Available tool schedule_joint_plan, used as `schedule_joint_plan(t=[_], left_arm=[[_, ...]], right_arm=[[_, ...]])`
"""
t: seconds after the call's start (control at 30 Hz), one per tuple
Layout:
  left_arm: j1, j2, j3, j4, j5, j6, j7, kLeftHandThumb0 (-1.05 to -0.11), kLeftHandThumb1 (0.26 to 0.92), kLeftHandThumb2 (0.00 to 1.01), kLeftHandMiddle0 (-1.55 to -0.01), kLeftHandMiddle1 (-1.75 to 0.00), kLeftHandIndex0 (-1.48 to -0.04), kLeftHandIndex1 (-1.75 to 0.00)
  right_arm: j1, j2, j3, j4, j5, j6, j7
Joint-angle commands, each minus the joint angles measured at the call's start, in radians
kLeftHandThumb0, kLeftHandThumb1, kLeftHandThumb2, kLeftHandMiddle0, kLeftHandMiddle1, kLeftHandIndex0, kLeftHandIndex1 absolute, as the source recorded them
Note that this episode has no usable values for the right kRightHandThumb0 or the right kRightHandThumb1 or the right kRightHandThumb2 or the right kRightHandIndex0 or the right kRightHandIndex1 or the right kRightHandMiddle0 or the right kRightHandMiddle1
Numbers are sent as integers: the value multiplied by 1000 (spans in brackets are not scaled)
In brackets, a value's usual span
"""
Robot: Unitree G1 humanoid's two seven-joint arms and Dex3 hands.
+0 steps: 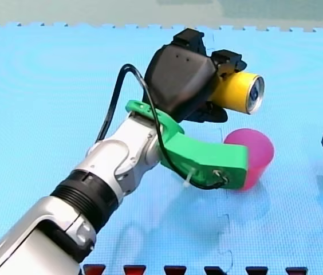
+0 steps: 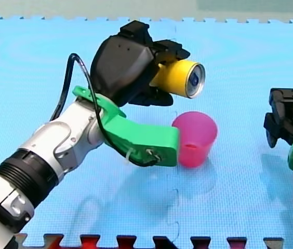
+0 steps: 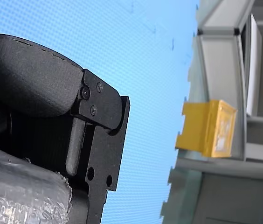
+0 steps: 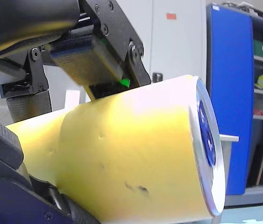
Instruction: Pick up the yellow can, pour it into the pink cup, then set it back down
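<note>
Blue foam mat (image 1: 47, 86) of interlocking tiles covers the work surface, with a row of red tabs (image 2: 89, 241) along its near edge.

Left arm: enters from the left and is raised over the middle of the mat. The left hand (image 1: 187, 74) is clamped around the yellow can (image 1: 239, 94), with dark fingers (image 1: 227, 60) pressed over the top of the body and another finger beneath it. The can is clear of the mat and lies on its side, roughly level, with its silver end facing the robot's right. The second wrist view gives the same grasp at close range: padded fingers (image 4: 87, 58) bear on the can's upper side, and its rimmed end points away from the palm towards a blue cabinet (image 4: 234, 93).

Pink cup (image 1: 253, 154): upright on the mat, mouth open, below the can's silver end and not touching it. A green wrist bracket (image 1: 207, 157) passes in front of the cup's lower left side. A black cable (image 1: 113, 103) loops from the bracket up to the hand.

Right hand (image 2: 284, 116): at the right edge, well apart from cup and can, holding nothing. Its state cannot be determined.

First wrist view: a black hand housing over the mat, and a yellow box (image 3: 208, 128) beyond the mat's edge.
</note>
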Motion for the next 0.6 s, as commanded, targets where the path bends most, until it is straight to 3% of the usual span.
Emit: schedule_joint_plan(t=[0.0,0.3,0.57], left_arm=[[-13,3,-5,2,6,5,12,-357,866,1,-867,-1746,-821,-1298],[-18,9,-22,16,28,12,46,-346,873,4,-867,-1746,-807,-1333],[-23,15,-44,29,58,20,91,-342,882,2,-850,-1746,-691,-1521]], right_arm=[[4,-3,0,-1,0,-7,-2],[3,-4,0,0,0,-6,-3],[2,-8,8,-1,-10,-5,-9]])
